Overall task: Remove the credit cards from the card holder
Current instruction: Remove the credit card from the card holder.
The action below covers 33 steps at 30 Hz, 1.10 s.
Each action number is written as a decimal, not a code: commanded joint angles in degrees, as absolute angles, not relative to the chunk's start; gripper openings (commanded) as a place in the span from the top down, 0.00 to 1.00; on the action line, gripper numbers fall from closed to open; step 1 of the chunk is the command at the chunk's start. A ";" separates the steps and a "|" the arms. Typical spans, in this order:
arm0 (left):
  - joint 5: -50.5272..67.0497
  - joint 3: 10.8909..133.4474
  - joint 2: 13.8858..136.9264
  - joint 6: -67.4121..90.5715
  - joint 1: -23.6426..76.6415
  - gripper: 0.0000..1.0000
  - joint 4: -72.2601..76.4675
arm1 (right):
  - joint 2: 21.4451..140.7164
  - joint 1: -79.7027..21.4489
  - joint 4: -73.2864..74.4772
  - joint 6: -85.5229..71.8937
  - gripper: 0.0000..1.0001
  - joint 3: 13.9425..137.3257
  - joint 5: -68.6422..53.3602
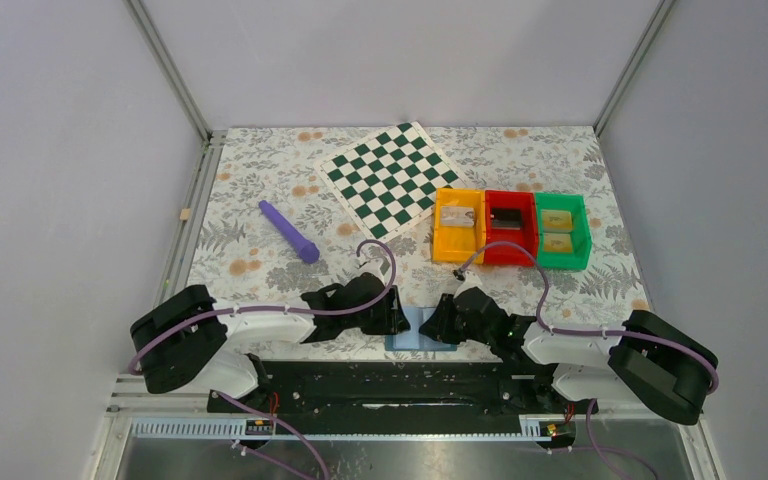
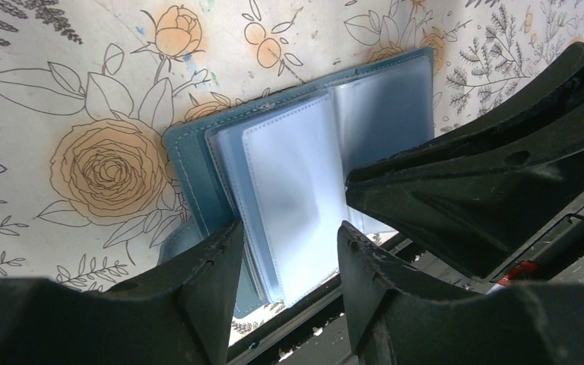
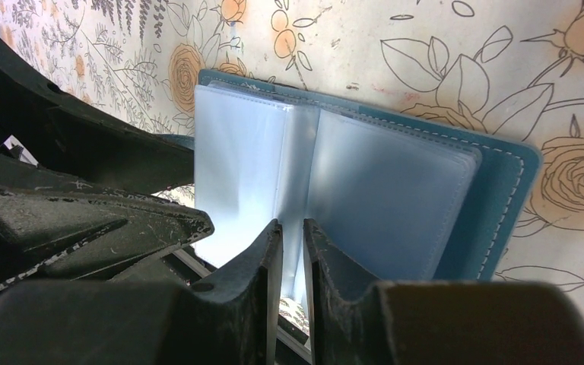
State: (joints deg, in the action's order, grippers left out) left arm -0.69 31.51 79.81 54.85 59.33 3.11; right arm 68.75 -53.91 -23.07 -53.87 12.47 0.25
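Top external: open card holder (image 1: 415, 337) lies crosswise (left fingers (image 2: 205, 274) apart, right fingers (image 3: 262, 262) unclear).

Floral table (image 1: 260, 170): chequered board (image 1: 390, 180), purple stick (image 1: 288, 231), three coloured bins (image 1: 511, 258), open blue card holder (image 1: 410, 336) at near edge

The top external camera looks down from above and behind the arm bases (image 1: 175, 350), far enough to take in the whole flowered surface (image 1: 260, 250). Each wrist camera sits very close to the near edge of the surface and looks out past its own jaws. All three views share the open card holder (image 2: 190, 160). Each wrist view also catches the opposite arm's jaws.
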 commanded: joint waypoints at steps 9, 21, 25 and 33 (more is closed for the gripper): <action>2.97 33.36 77.84 55.49 61.13 0.52 10.09 | 71.06 -54.33 -19.52 -51.87 0.74 12.29 -1.26; 3.87 33.67 78.75 55.25 61.65 0.52 11.95 | 70.14 -54.31 -20.33 -51.33 0.70 12.07 -2.51; 3.80 33.54 77.75 54.76 61.70 0.52 12.66 | 69.76 -54.31 -20.92 -50.73 0.63 12.36 -3.76; 3.67 34.67 78.91 53.96 61.77 0.52 12.80 | 68.76 -54.32 -21.07 -49.46 0.50 12.84 -4.86</action>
State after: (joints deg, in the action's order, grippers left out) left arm 2.70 32.14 79.24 54.72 61.41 8.71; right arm 68.77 -53.89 -24.95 -51.44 12.84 -2.63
